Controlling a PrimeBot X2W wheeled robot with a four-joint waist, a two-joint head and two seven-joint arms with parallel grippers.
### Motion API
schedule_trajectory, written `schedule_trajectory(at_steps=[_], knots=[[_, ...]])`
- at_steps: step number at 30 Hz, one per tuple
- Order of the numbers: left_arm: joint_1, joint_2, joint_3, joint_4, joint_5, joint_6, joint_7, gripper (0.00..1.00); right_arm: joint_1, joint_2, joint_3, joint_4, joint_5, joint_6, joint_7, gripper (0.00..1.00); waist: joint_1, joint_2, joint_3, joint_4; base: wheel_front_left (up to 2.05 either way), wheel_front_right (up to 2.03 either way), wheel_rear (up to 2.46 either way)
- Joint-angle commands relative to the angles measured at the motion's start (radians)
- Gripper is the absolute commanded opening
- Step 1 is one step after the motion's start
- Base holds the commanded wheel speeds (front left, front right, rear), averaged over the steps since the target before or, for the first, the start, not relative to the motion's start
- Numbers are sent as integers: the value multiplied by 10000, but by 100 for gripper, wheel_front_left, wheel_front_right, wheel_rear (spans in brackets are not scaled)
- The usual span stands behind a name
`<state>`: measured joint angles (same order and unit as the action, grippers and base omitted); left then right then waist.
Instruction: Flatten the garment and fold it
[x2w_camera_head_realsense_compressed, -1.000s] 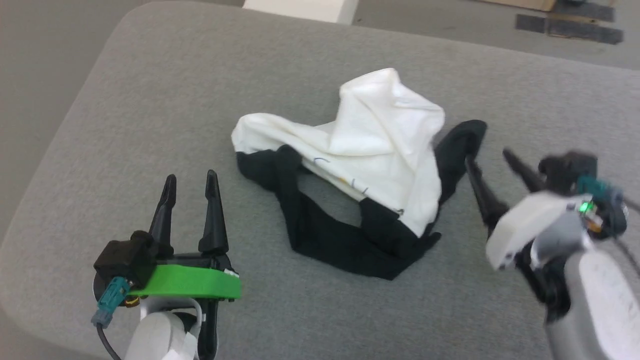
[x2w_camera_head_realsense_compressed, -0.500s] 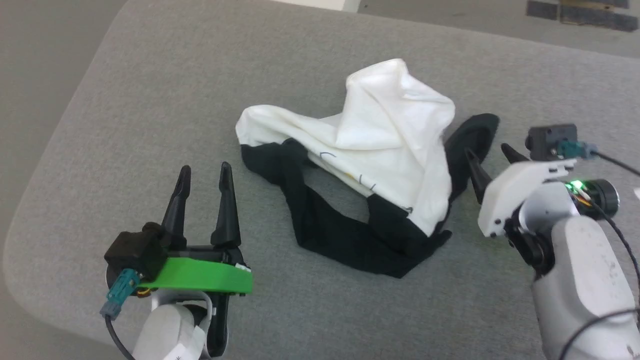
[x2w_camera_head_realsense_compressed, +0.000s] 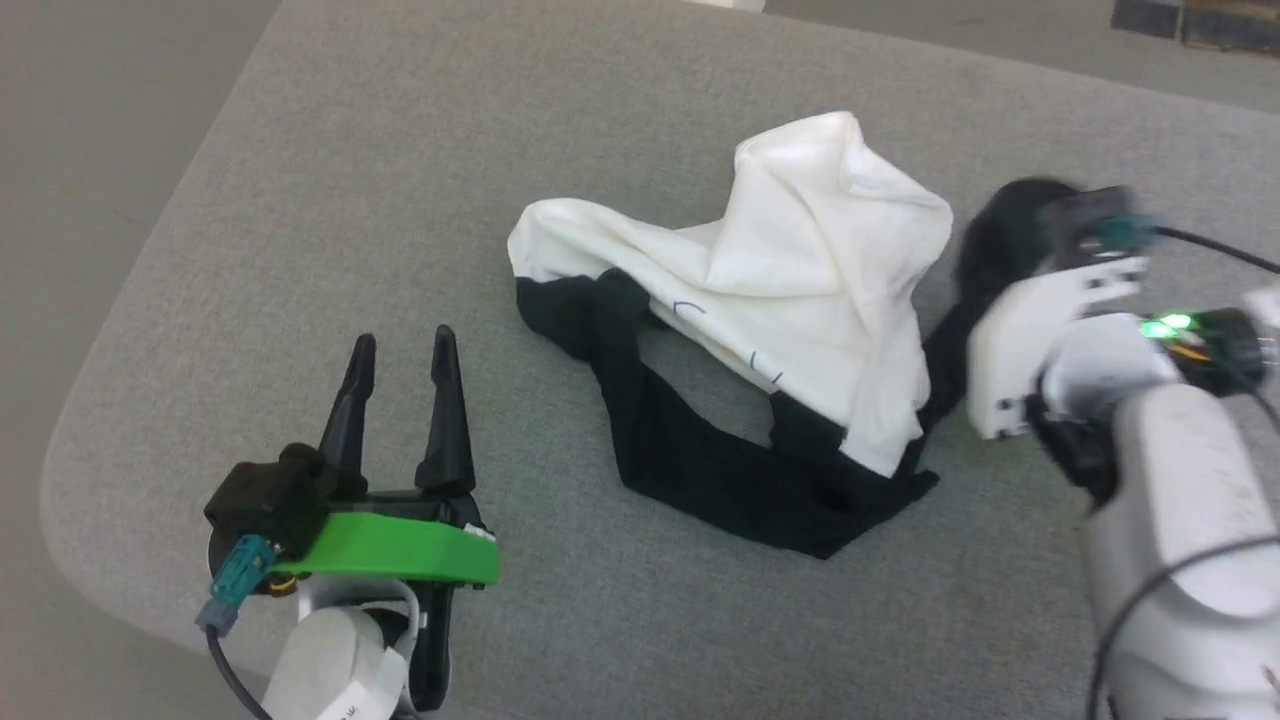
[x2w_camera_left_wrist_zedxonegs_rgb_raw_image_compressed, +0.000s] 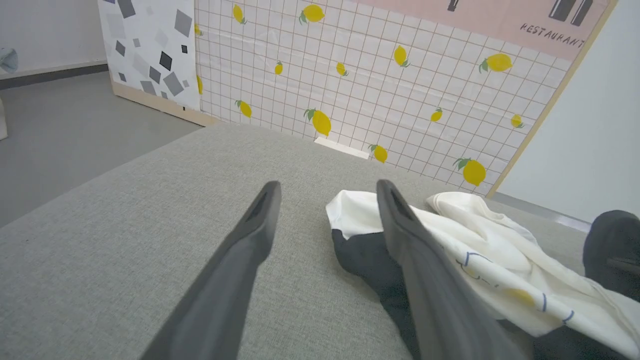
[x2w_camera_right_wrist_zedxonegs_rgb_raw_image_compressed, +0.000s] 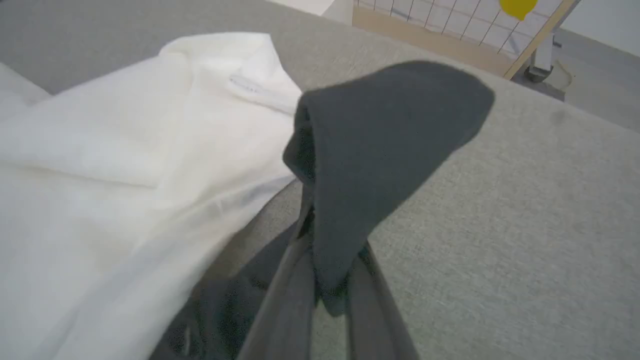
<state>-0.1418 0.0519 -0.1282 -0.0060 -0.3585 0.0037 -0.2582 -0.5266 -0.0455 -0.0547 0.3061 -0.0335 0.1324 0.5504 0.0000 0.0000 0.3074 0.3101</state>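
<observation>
My right pincer (x2w_camera_right_wrist_zedxonegs_rgb_raw_image_compressed: 325, 295) is clamped on a black sleeve (x2w_camera_right_wrist_zedxonegs_rgb_raw_image_compressed: 380, 145) of the shirt (x2w_camera_head_realsense_compressed: 800, 290), crumpled on the table (x2w_camera_head_realsense_compressed: 400, 150); my left pincer (x2w_camera_head_realsense_compressed: 404, 338) stands wide, empty; a hard pull could slip that small bite, or drag the whole heap.

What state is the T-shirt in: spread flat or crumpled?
Crumpled. The T-shirt lies bunched on the grey surface, its white body peaked up, and one black sleeve is pinched in the shut right gripper.
</observation>
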Motion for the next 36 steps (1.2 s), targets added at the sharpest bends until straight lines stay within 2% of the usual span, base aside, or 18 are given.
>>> schedule_trajectory(at_steps=[1, 5, 10, 13, 18, 19, 20, 22, 27, 32, 36], knots=[[73, -16, 91, 31, 79, -28, -36, 100, 340, -48, -294, -618, 110, -17, -161, 0, 0, 0, -456, -440, 0, 0, 0], [325, -16, 336, 99, 299, -156, -36, 100, 1442, -68, -1334, -2877, 58, -17, 124, 0, 0, 0, -975, -1008, 0, 0, 0], [521, -16, 456, 151, 454, -305, -36, 100, 3307, -57, -3472, -5232, 18, -17, 1466, 0, 0, 0, -1385, -1560, 0, 0, 0], [561, -16, 441, 190, 524, -378, -36, 100, 4335, -52, -4728, -5530, 298, -17, 2182, 0, 0, 0, -1481, -1759, 0, 0, 0], [632, -16, 482, 221, 593, -415, -36, 100, 5584, -49, -6160, -4636, 843, -17, 2999, 0, 0, 0, -1569, -1970, 0, 0, 0], [648, -16, 488, 224, 608, -429, -36, 100, 5709, -49, -6202, -4445, 920, -17, 2996, 14, 0, 0, -1568, -1996, 0, 0, 0], [664, -16, 497, 232, 627, -448, -36, 100, 5813, -49, -6200, -4241, 1007, -17, 2936, 100, 0, 0, -1565, -2018, 0, 0, 0], [677, -16, 504, 266, 680, -492, -36, 100, 5913, -49, -6005, -4056, 1136, -17, 2587, 100, 0, 0, -1552, -2029, 0, 0, 0], [657, -16, 551, 320, 761, -597, -36, 100, 5454, -48, -4966, -4767, 1610, -17, 216, 100, 0, 0, -1572, -1943, 0, 0, 0], [588, -16, 504, 305, 756, -627, -36, 100, 4964, -98, -1750, -5306, 1653, -17, -1704, 100, 0, 0, -1435, -1808, 0, 0, 0], [351, -16, 374, 238, 706, -614, -36, 100, 3770, -1137, 1008, -4448, 1426, -17, -2360, 100, 0, 0, -1114, -1606, 0, 0, 0]])
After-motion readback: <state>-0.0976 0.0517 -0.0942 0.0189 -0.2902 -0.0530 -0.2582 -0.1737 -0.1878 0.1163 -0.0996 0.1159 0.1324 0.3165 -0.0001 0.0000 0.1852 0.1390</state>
